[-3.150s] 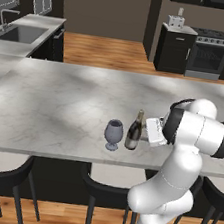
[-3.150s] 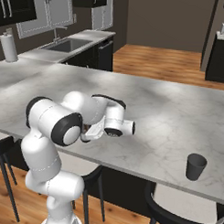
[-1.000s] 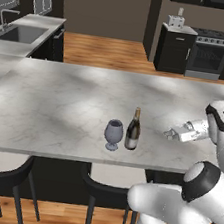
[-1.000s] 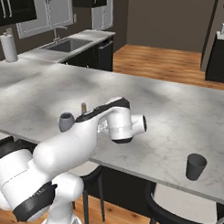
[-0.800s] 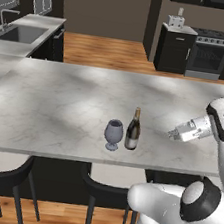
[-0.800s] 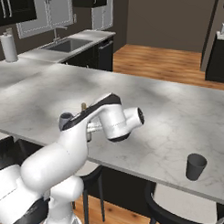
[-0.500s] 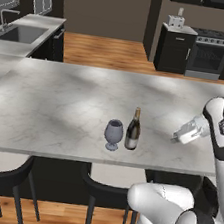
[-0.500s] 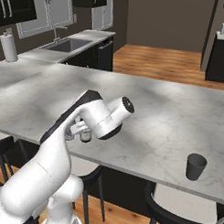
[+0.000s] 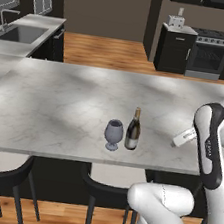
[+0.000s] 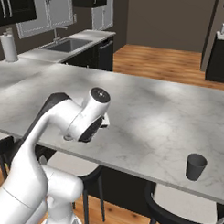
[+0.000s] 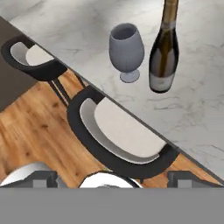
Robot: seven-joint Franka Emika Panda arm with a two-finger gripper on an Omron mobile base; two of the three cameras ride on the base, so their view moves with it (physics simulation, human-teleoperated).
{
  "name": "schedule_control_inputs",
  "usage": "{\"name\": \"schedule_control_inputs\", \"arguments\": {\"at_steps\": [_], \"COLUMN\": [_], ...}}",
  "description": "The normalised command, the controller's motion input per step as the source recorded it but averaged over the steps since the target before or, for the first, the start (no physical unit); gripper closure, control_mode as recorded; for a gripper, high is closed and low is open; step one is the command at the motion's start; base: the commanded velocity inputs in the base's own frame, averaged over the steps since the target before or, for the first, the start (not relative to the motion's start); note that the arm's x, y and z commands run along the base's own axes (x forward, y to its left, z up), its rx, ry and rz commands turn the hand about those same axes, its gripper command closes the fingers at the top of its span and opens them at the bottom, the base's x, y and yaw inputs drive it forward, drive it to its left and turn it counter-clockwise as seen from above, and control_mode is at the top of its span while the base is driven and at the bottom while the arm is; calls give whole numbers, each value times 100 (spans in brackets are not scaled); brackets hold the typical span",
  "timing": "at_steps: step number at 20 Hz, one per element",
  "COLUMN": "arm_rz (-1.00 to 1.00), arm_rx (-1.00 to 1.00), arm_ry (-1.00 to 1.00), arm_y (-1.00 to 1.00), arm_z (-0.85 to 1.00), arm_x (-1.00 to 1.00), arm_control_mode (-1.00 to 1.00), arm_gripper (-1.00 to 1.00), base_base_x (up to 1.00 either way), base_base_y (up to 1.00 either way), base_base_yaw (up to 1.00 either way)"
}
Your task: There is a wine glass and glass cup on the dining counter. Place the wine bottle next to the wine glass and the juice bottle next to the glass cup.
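The wine bottle [image 9: 133,130] stands upright on the dining counter [image 9: 59,106], just right of the wine glass [image 9: 113,133] and near the front edge. My gripper [image 9: 177,142] hangs off to the right of the bottle, well apart from it. In the hand view the wine glass [image 11: 126,50] and wine bottle [image 11: 164,48] stand side by side at the top. The gripper [image 11: 113,178] is open there, its tips wide apart with nothing between them. The glass cup [image 10: 195,166] stands alone near the counter's front edge at the right. The juice bottle is out of view.
Dark stools [image 11: 118,140] are tucked under the counter's front edge [image 9: 104,178]. A kitchen counter with a sink [image 9: 19,33] lies at the back left, and a stove [image 9: 208,52] at the back right. My own arm [image 10: 72,126] hides the wine glass in the right base view.
The arm has swung to the right, away from the wine bottle, and the hand now sits beyond it. Bottle and wine glass have stayed in place.
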Motion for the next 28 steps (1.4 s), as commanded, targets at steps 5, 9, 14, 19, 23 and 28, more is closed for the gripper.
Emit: {"name": "schedule_control_inputs", "arguments": {"at_steps": [5, 9, 14, 19, 23, 28], "arm_rz": [-37, -37, -30, -17, -1, 0], "arm_rx": [-10, -13, -17, -11, 0, 0], "arm_ry": [11, 11, 6, 0, -3, 0], "arm_y": [0, 0, 0, 0, 0, 0], "arm_z": [12, 7, 5, 1, 0, 0], "arm_x": [-41, -36, -11, 0, 0, 0], "arm_control_mode": [-100, -100, -100, -100, -100, -100], "arm_gripper": [-100, -100, -100, -100, -100, -100], "base_base_x": [0, 0, 0, 0, 0, 0], "base_base_y": [0, 0, 0, 0, 0, 0], "base_base_yaw": [0, 0, 0, 0, 0, 0]}}
